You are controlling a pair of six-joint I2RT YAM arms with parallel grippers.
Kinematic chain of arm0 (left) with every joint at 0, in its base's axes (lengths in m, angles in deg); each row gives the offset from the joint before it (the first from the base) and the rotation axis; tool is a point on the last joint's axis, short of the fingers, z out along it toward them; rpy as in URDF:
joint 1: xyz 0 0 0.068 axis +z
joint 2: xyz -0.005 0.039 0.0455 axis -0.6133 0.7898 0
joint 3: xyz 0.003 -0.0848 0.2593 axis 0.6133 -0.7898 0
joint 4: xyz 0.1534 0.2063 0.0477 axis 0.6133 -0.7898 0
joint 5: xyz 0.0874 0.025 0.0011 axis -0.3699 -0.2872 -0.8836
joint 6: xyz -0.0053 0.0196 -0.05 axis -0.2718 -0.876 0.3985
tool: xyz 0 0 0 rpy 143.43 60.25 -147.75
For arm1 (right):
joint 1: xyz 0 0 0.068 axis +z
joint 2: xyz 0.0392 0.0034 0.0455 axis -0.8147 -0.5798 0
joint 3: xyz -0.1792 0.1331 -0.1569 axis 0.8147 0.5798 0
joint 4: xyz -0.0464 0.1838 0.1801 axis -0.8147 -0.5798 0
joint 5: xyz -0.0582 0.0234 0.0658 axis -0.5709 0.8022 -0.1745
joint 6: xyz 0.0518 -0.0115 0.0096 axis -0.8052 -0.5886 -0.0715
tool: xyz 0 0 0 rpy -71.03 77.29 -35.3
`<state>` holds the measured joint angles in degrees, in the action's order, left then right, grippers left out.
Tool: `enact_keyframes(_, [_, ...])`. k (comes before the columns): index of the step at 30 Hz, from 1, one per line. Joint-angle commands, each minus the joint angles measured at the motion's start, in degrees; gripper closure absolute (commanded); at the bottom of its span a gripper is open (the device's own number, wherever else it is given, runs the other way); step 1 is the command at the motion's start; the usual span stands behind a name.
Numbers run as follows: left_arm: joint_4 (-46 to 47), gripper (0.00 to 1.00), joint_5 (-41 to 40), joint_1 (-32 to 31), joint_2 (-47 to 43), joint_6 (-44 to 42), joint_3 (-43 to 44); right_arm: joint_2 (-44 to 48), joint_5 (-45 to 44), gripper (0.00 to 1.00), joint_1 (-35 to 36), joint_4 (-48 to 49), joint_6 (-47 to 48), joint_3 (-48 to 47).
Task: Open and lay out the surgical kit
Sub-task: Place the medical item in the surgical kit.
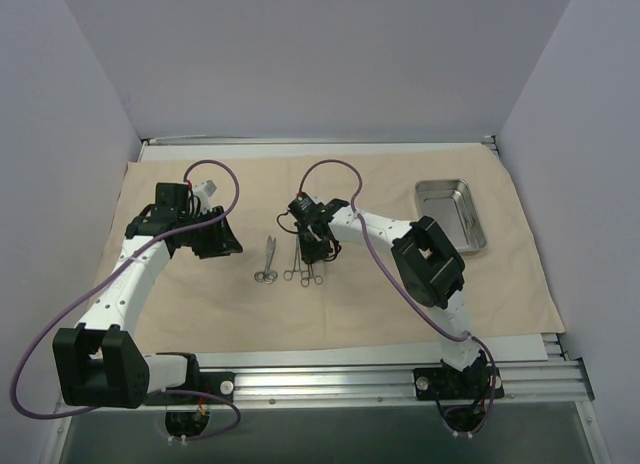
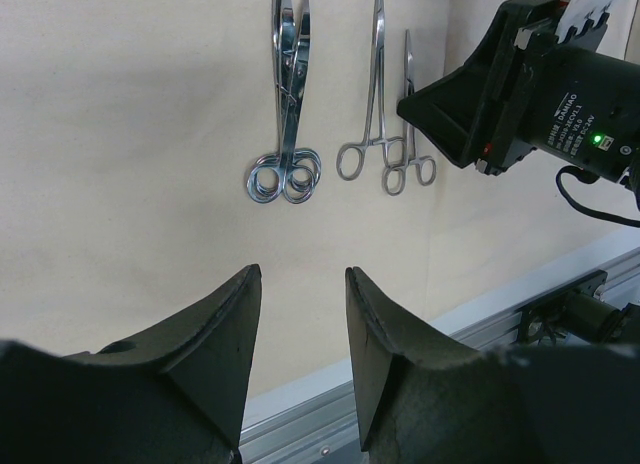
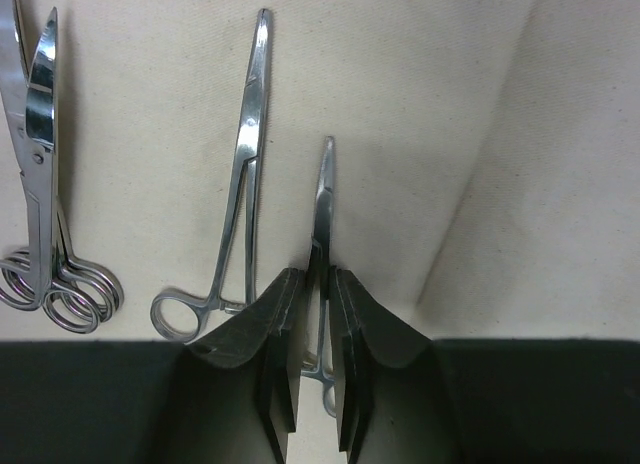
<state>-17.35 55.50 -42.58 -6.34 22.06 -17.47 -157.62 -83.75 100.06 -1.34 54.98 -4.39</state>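
The beige cloth wrap (image 1: pixel 400 294) lies spread flat on the table. The steel tray (image 1: pixel 452 214) sits on it at the back right. Silver scissors (image 1: pixel 267 262), a longer ring-handled forceps (image 1: pixel 294 264) and a small forceps (image 1: pixel 312 269) lie side by side mid-cloth. My right gripper (image 3: pixel 318 276) is low over the cloth and closing on the small forceps (image 3: pixel 323 199), next to the longer forceps (image 3: pixel 245 154) and the scissors (image 3: pixel 35 174). My left gripper (image 2: pixel 303 279) is open and empty, left of the scissors (image 2: pixel 290 104). No tweezers show.
Grey walls close in the table at the back and both sides. A metal rail (image 1: pixel 380 379) runs along the near edge past the cloth. A crease (image 3: pixel 470 184) in the cloth runs just right of the small forceps.
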Motion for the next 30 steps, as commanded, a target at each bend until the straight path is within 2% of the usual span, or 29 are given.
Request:
enact_keyframes(1, [1.63,0.52,0.36,0.45,-1.01,-0.88,0.23,-1.79,-0.94,0.85,0.65,-3.25,-0.34,-1.91])
enact_keyframes(7, [1.63,0.52,0.36,0.45,-1.01,-0.88,0.23,0.04,-1.56,1.00,0.47,-3.25,-0.60,-1.91])
enact_keyframes(18, [1.90,0.52,0.80,0.45,-0.75,-0.88,0.06,5.76,-1.91,1.00,-1.28,-0.88,-2.27,1.69])
enact_keyframes(30, [1.81,0.52,0.53,0.54,0.48,-0.97,0.59,6.12,-1.91,1.00,-4.27,0.62,-1.13,3.01])
